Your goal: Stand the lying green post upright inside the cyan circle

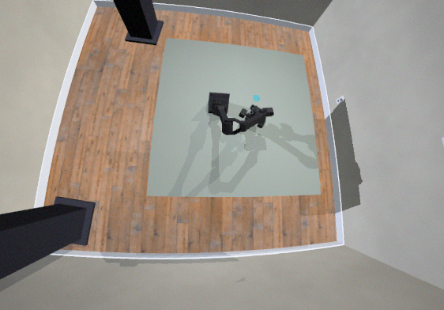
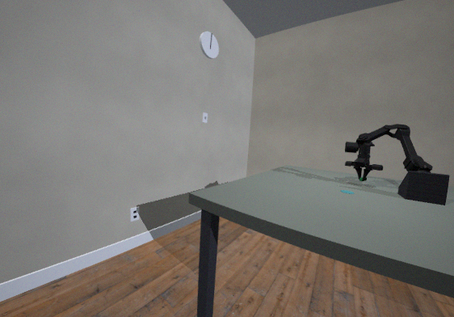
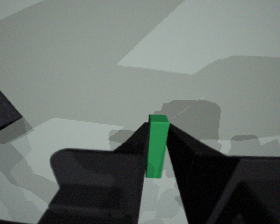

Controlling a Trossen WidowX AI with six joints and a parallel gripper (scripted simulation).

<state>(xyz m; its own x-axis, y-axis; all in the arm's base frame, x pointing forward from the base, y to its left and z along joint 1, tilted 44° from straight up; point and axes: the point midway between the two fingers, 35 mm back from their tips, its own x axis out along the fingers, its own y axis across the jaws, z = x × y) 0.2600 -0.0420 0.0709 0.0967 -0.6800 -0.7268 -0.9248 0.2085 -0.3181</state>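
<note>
The green post (image 3: 157, 146) is held just above the table and runs between my two dark fingers in the wrist view. My gripper (image 3: 156, 127) (image 2: 362, 178) is shut on the green post, a little above the table top. In the exterior view only a small green bit of the post (image 2: 361, 179) shows at the fingertips. The cyan circle (image 1: 256, 98) (image 2: 346, 192) is a small flat disc on the table, a short way from the gripper and apart from it. In the top view the arm (image 1: 253, 116) hides the post.
The arm's dark base block (image 1: 218, 102) (image 2: 425, 187) stands on the grey-green table (image 1: 237, 166) (image 2: 307, 214) next to the circle. Two dark camera posts (image 1: 136, 12) (image 1: 35, 233) stand on the wooden floor beyond the table's edges.
</note>
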